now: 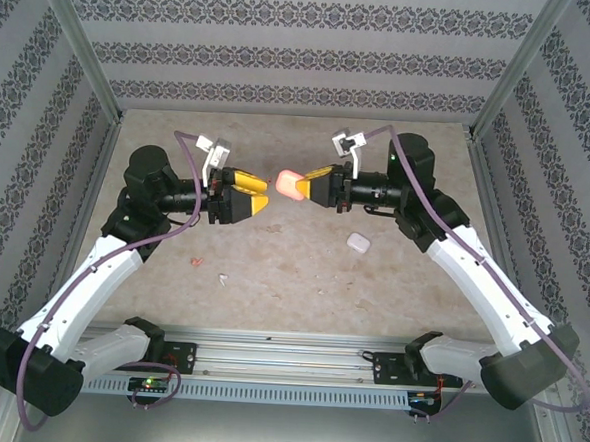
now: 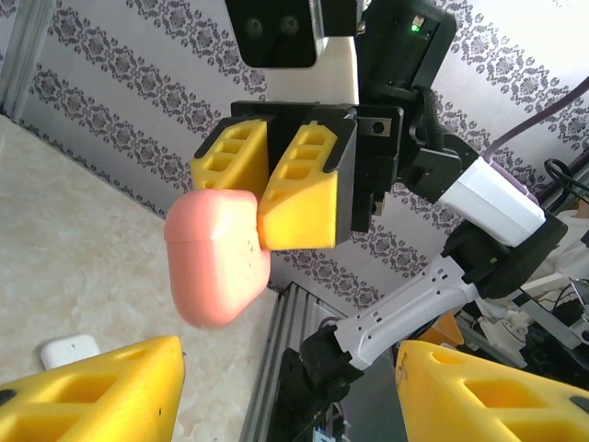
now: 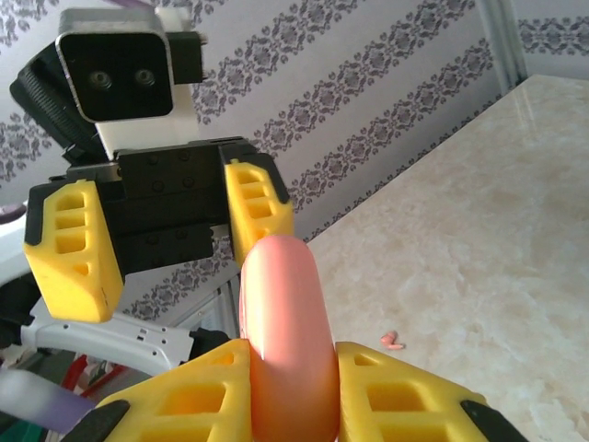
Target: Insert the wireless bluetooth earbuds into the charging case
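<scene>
Coral-pink charging case (image 1: 287,183) hangs above the table, pinched between the yellow fingers of the right gripper (image 1: 301,186). Facing it, just apart, the left gripper (image 1: 262,195) has its fingers spread wide with nothing between them. On the marbled tabletop (image 1: 301,282) lie a coral earbud (image 1: 198,262) and a white earbud (image 1: 223,277), near each other by the left arm. A white case (image 1: 359,242) rests under the right arm.

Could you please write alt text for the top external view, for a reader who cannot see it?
From above, the right gripper holds a coral-pink case in the air, facing the open left gripper just apart from it. On the beige table lie a white case, a tiny coral piece and a tiny white piece.
</scene>
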Robot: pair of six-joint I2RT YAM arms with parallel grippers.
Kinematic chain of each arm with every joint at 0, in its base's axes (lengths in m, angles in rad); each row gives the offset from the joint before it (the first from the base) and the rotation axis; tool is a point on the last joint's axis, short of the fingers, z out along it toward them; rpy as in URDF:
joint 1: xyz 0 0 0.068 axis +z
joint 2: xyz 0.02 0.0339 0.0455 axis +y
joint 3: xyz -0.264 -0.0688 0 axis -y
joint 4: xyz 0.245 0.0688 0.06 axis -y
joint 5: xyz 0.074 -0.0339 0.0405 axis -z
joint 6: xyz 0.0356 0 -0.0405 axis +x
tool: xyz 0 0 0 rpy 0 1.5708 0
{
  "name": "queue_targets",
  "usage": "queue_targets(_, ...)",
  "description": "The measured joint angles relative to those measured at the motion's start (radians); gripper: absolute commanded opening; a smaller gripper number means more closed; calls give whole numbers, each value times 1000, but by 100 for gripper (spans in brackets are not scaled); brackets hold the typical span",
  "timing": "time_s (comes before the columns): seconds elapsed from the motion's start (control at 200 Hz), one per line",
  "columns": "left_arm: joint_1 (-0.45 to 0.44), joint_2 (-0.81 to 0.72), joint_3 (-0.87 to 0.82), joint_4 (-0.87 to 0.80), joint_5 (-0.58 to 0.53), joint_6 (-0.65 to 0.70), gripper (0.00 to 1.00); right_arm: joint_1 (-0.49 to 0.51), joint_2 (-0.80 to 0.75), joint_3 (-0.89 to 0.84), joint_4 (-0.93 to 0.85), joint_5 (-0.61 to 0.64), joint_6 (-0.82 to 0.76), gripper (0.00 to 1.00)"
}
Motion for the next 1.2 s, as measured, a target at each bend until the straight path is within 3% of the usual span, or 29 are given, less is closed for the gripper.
queue_targets(0.55,0,39,-48,24,-1,-35,54,62,56,34,-35,0,-61,21)
queue_targets(0.794,0,63,-49,63,-10,-71,43,72,63,38,-35,0,-67,21)
queue_targets(0.954,0,63,-50,77,-10,-81,42,72,63,41,-34,1,-67,21)
queue_targets(1.204,-4,63,-54,92,-2,-87,33,73,63,44,-35,5,-64,21)
